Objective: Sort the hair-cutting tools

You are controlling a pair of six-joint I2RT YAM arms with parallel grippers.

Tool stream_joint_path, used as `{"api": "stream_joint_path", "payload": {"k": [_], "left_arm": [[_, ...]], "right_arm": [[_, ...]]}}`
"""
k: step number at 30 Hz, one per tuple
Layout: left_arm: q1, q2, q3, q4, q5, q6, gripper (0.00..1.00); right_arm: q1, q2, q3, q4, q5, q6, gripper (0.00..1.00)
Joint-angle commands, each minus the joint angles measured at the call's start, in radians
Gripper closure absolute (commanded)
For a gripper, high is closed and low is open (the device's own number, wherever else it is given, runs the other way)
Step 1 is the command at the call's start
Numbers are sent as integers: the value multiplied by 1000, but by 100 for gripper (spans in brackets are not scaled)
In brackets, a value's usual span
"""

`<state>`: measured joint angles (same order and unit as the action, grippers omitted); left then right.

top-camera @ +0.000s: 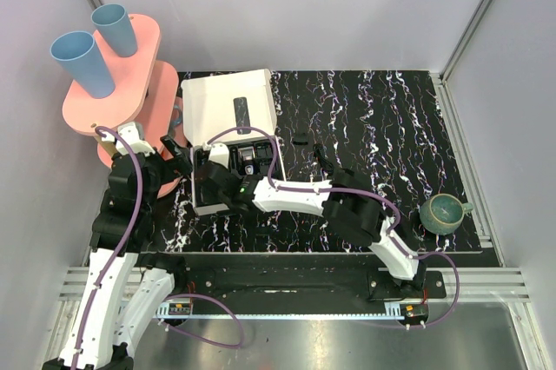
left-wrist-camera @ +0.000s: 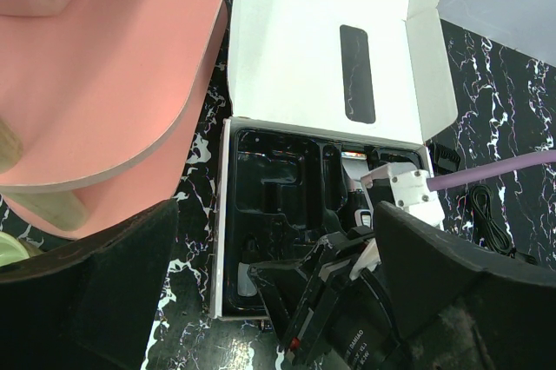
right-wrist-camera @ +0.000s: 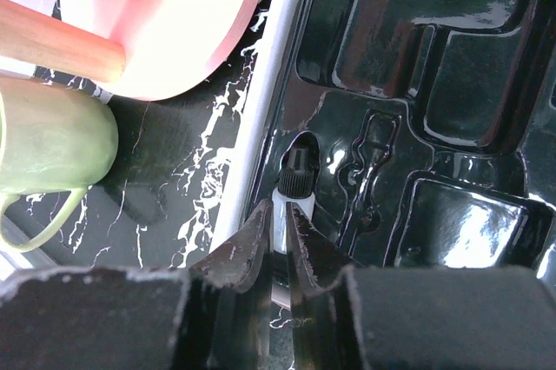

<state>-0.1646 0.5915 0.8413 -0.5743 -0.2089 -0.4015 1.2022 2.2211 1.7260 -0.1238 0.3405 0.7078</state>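
The white cardboard box [top-camera: 228,101] lies open at the back left, and its black moulded tray [right-wrist-camera: 452,66] is mostly bare. A small white bottle with a black cap [right-wrist-camera: 294,181] rests in a slot at the tray's left edge. My right gripper [right-wrist-camera: 278,231] is shut above the bottle's white body, and it reaches over the tray's near end [top-camera: 213,181]. A slim black clipper [left-wrist-camera: 360,203] lies in the tray's right side. A black comb piece [top-camera: 301,138] and a coiled cable [left-wrist-camera: 486,214] lie on the table to the right of the box. My left gripper [left-wrist-camera: 274,300] hangs open by the box's left side.
A pink two-tier stand [top-camera: 122,66] with two blue cups [top-camera: 82,62] stands at the back left, close to the box. A green mug [right-wrist-camera: 48,148] sits under it. The dark teal bowl [top-camera: 441,212] is at the right on the black marbled table [top-camera: 373,118].
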Motion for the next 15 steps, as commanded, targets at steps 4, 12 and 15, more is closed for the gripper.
{"api": "stream_joint_path", "payload": {"k": [4, 12, 15], "left_arm": [[4, 2, 7, 36, -17, -10, 1], [5, 4, 7, 36, -17, -10, 1], [5, 5, 7, 34, -17, -10, 1]], "right_arm": [[-26, 22, 49, 15, -24, -1, 82], [-38, 58, 69, 3, -61, -1, 82], [-38, 69, 72, -7, -66, 4, 82]]}}
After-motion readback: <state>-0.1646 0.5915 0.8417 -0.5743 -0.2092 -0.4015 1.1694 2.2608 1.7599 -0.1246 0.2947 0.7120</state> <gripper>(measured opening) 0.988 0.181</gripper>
